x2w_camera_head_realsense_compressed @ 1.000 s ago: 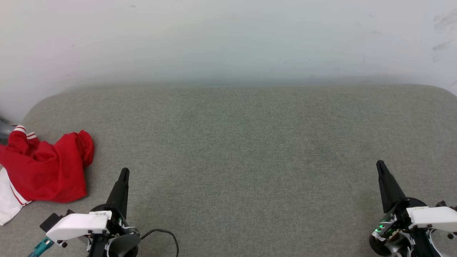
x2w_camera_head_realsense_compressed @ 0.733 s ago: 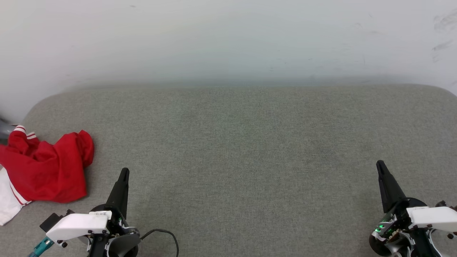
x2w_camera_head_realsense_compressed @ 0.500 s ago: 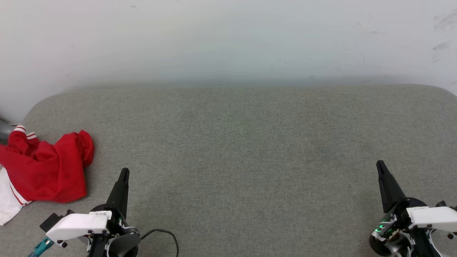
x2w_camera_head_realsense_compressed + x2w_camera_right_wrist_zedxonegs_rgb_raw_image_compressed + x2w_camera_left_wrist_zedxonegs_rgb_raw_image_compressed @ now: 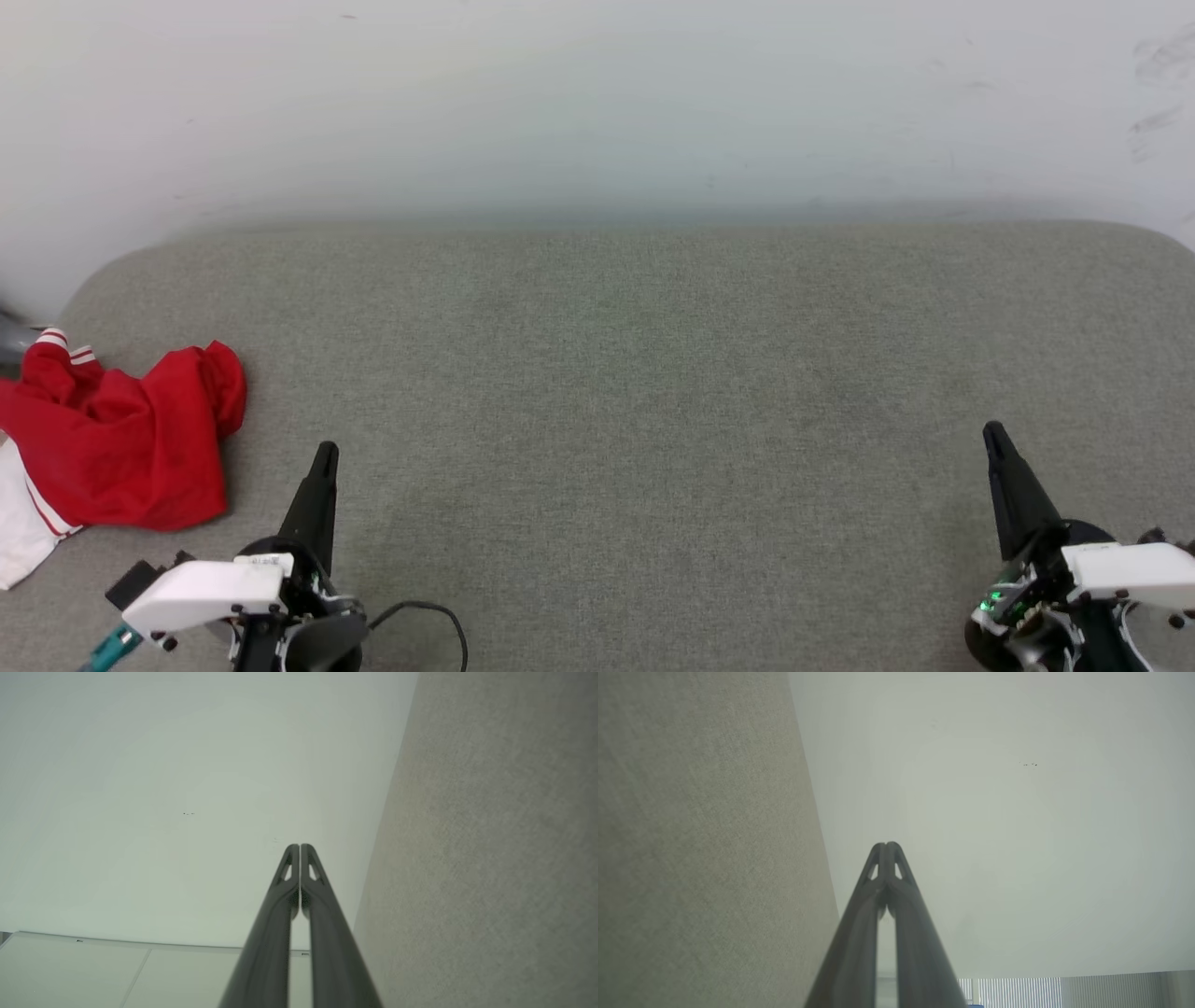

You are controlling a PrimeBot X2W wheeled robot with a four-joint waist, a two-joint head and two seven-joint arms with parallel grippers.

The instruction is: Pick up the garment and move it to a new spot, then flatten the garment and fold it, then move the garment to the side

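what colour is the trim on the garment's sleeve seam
Red-and-white stripes, on the bright red garment with white sleeves; it shows best in the head view.

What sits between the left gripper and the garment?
Only bare grey fabric surface, in the head view; the shut left gripper stands clear of the garment.

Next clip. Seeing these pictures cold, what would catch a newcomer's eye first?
The crumpled red garment jumps out, lying at the far left of the grey padded surface, a white sleeve at its near side. Then the two dark grippers: the left gripper just right of the garment, the right gripper at the lower right, both shut and empty.
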